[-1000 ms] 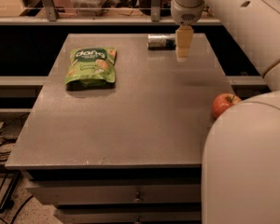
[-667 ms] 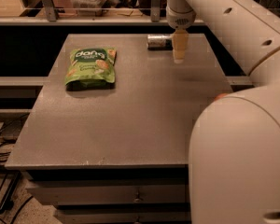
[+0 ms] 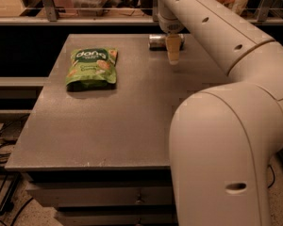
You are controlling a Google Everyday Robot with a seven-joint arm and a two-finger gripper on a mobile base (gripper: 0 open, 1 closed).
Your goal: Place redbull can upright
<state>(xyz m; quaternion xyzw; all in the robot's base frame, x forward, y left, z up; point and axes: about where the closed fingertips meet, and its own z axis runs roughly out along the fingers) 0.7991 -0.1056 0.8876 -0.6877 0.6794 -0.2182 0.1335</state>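
Observation:
The redbull can (image 3: 157, 42) lies on its side near the far edge of the grey table (image 3: 122, 117), its silver end facing left. My gripper (image 3: 172, 55) hangs just in front of and slightly right of the can's middle, its pale fingers pointing down at the tabletop. The gripper covers part of the can's right half. My arm reaches over the right side of the table from the near right.
A green snack bag (image 3: 91, 68) lies flat on the left half of the table. A railing (image 3: 85, 19) and shelf with clutter run behind the far edge. Cables (image 3: 2, 145) lie on the floor at the left.
My arm has swung leftward and now fills the right side of the view, hiding the apple seen earlier. The gripper has shifted slightly left, closer to the can. The can has not moved.

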